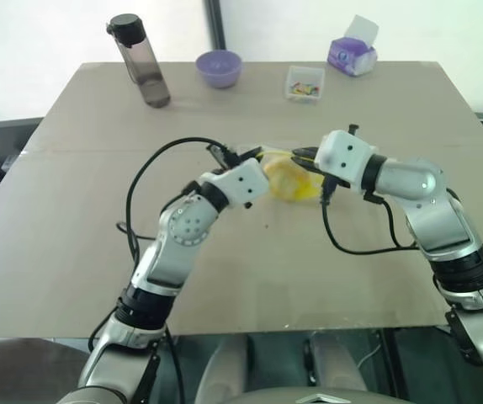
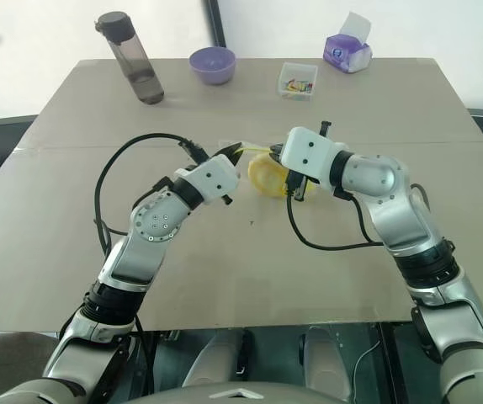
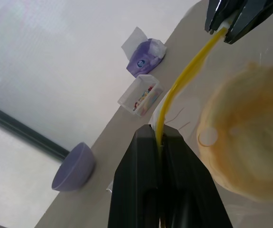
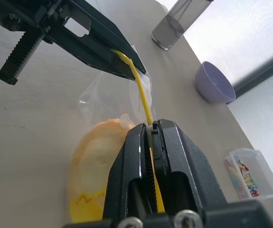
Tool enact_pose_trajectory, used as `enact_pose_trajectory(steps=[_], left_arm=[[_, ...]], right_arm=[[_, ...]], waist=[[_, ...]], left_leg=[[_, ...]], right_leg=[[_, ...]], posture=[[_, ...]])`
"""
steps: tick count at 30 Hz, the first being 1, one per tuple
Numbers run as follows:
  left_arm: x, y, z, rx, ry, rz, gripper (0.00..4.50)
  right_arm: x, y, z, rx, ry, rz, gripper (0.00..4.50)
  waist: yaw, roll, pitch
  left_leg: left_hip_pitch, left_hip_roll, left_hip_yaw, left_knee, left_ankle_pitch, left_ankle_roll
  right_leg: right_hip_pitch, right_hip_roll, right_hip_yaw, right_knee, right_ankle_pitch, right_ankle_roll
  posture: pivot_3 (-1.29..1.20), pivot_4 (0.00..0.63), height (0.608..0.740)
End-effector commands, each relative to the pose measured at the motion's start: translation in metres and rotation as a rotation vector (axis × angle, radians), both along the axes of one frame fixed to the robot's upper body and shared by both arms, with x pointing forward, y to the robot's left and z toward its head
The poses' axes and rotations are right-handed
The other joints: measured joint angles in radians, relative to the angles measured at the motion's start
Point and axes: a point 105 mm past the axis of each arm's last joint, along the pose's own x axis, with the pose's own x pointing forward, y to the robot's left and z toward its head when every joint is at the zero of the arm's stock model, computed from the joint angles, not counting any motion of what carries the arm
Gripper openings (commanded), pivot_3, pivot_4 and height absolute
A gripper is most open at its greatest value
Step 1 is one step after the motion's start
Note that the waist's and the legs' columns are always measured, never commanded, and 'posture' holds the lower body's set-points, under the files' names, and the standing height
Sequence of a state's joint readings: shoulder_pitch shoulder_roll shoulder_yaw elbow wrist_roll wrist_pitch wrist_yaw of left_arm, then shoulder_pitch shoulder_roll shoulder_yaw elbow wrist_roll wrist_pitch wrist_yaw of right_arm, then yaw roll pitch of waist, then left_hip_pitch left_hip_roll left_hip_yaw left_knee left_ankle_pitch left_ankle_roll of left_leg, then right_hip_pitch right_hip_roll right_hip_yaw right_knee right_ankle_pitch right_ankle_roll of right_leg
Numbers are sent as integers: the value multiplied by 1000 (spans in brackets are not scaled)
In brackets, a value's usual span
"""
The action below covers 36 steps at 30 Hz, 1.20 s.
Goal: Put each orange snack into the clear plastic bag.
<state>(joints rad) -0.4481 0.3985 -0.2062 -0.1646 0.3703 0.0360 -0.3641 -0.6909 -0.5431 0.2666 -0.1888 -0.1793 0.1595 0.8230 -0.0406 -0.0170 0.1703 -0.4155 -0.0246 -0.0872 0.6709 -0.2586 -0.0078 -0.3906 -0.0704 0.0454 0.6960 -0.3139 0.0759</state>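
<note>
Two grippers: left gripper (image 3: 161,142) and right gripper (image 4: 151,133) both clamp the yellow seal strip (image 3: 184,78).
Bag: clear plastic bag (image 4: 96,95) hangs between them (above the table (image 1: 225,278)).
Snack: orange snack (image 3: 250,133) sits inside, below the strip.

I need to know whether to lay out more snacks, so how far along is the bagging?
The round orange-yellow snack already sits inside the clear plastic bag. In hand: the left tool and the right tool are both shut on the bag's yellow seal strip, holding it above the brown table. No other orange snack is in sight.
</note>
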Motion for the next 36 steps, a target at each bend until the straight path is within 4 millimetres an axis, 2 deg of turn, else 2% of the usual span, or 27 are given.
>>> enact_pose_trajectory(steps=[1,6,14,18,25,29,36], left_arm=[[-2,0,7,-5,-34,-7,0],[-1,4,7,0,-37,15,0],[12,34,15,32,-103,198,0],[11,36,23,35,-147,210,0],[12,39,20,39,-139,223,0],[13,38,22,36,-144,216,0],[14,39,17,14,-109,216,0]], right_arm=[[-5,2,10,15,-45,15,51],[-3,-1,7,7,-41,0,51],[11,-23,2,-28,-32,-105,51],[15,-35,1,-25,-12,-149,51],[19,-55,3,-41,-8,-207,51],[24,-81,7,-66,-20,-281,51],[23,-100,6,-90,-16,-335,51]], waist=[[0,0,0],[0,0,0],[0,0,0],[0,0,0],[0,0,0],[2,0,0],[1,0,0]], left_leg=[[0,0,0,0,0,0],[0,0,0,0,0,0],[0,0,0,0,0,0],[0,0,0,0,0,0],[0,0,0,0,0,0],[0,0,0,0,0,0],[0,0,0,0,0,0]], right_leg=[[0,0,0,0,0,0],[0,0,0,0,0,0],[0,0,0,0,0,0],[0,0,0,0,0,0],[0,0,0,0,0,0],[0,0,0,0,0,0],[0,0,0,0,0,0]], posture=[[0,150,740],[0,150,740],[0,150,740],[0,150,740],[0,150,740],[0,150,740],[0,150,740]])
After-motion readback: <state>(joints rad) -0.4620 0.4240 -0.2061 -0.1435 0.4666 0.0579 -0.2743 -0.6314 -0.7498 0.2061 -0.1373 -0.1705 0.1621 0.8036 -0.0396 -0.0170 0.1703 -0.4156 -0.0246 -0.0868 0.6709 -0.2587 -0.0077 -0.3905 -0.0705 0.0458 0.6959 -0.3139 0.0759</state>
